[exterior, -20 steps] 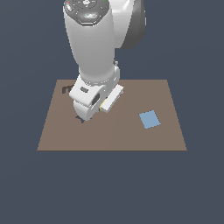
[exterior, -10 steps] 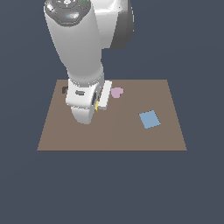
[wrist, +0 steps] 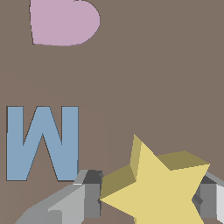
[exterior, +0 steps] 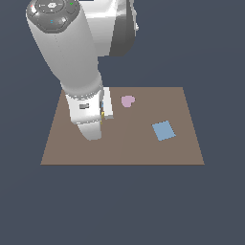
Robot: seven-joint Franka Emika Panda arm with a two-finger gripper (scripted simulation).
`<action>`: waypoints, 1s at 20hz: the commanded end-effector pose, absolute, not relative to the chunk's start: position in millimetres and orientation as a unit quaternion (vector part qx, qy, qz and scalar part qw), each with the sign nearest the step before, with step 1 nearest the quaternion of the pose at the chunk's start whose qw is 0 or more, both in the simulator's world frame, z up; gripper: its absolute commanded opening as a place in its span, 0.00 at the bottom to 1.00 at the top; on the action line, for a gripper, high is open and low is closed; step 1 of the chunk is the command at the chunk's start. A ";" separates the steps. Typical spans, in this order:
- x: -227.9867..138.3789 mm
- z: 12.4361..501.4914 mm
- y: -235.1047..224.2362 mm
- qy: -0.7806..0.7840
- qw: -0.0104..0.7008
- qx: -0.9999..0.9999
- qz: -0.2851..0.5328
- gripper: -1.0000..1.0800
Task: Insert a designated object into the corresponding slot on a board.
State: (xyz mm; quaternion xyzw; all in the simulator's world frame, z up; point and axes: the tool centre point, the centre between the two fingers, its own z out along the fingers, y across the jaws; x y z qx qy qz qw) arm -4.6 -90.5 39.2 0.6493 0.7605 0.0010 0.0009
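Pincer (wrist: 148, 199) clenched on the yellow star (wrist: 159, 188), one grey finger (wrist: 85, 199) pressed against each side of it, as seen in the wrist view. Star held up above the brown board (exterior: 119, 148), not lying flat on it. Blue letter W (wrist: 41, 142) flat on the board just beside the star. Pink heart (wrist: 63, 22) flat on the board too, farther from the star than the W. From the exterior view: big white arm reaching down over the board's left part, hiding most of what is under it. Only a thin bit of yellow peeking out at the arm's lower end, too small to make out. Pink heart (exterior: 127, 101) near the far edge of the board, just to the right of the arm. Blue square (exterior: 163, 130) on the right part of the board, well apart from the arm and the heart. Star-shaped slot hidden in both views, so cannot tell how near the star is to it.
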 end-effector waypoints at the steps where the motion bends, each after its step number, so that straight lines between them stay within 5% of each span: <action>1: -0.4 39.7 -95.1 0.786 0.001 0.618 0.001 0.00; 20: 20.6 40.6 -109.5 0.875 0.001 0.484 0.001 0.00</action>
